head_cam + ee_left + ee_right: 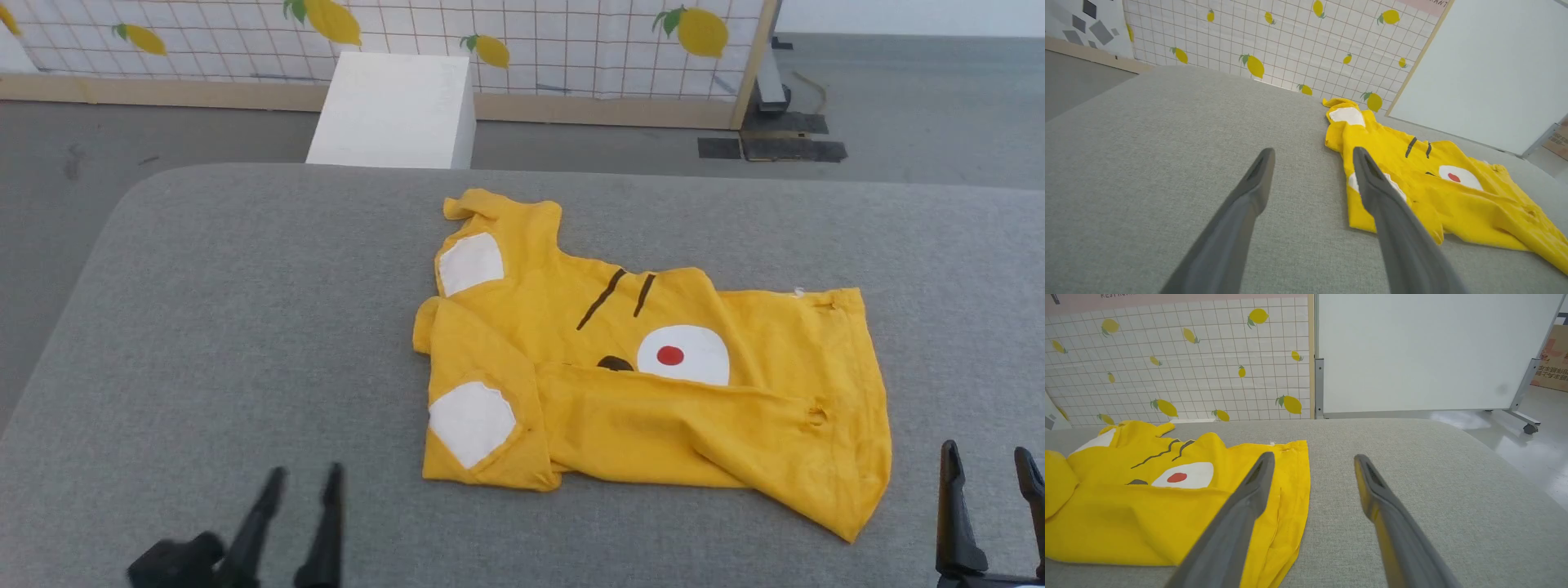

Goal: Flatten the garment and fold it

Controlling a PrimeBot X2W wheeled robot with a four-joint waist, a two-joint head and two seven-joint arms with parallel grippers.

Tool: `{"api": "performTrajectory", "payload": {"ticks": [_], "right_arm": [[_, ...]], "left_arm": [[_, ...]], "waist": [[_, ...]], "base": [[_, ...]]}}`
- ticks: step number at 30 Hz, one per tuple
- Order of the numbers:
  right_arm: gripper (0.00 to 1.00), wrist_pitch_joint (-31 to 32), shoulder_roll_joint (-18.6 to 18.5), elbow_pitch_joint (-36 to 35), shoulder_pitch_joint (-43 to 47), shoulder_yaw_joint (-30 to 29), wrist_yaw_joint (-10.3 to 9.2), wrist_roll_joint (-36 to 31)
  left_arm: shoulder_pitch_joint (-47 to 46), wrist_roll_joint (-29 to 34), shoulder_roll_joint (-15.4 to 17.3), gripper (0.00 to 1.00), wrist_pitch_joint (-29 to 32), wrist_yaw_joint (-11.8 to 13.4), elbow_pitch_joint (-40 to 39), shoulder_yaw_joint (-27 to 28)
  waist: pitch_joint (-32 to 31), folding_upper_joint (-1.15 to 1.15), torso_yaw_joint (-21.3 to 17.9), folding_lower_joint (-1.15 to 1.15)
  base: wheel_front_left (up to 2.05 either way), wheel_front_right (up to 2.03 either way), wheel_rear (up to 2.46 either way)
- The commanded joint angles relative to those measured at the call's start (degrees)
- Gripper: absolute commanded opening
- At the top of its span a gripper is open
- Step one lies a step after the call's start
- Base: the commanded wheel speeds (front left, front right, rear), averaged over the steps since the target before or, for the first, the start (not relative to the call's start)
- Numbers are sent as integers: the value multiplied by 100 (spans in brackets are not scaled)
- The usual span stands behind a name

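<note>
Left gripper (306, 472) at lower left, fingers spread wide, empty, over the grey table (229, 327), apart from the shirt. Yellow T-shirt (645, 425) lies mid-table, rumpled, with its near edge folded up over part of the face print. Both white sleeve patches are at its left end, hem at right. Right gripper (986, 451) at lower right, fingers wide, empty, near the hem.
</note>
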Motion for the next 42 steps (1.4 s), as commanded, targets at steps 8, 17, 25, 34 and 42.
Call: {"api": "performTrajectory", "payload": {"ticks": [8,17,25,34,42], "right_arm": [[100,-31,3,84,-33,99,-9,4],[100,-31,3,227,-236,195,-9,18],[100,-32,3,269,-372,227,-9,28],[100,-33,3,258,-390,227,-9,80],[100,-34,3,237,-429,241,-9,78]], "left_arm": [[-1294,-716,915,100,2298,-40,-78,-1149],[-2447,-1607,787,100,3608,-40,818,-1803],[-2955,-1681,801,100,3928,18,2073,-2101],[-3127,-1316,707,100,3745,427,2985,-2199],[-3082,-1512,539,0,3639,178,3256,-2354]], "waist": [[157,0,170,0],[507,0,37,0],[681,0,-164,0],[792,0,-305,0],[818,0,-303,0]], "base": [[0,0,0],[0,0,0],[0,0,0],[0,0,0],[0,0,0]]}}
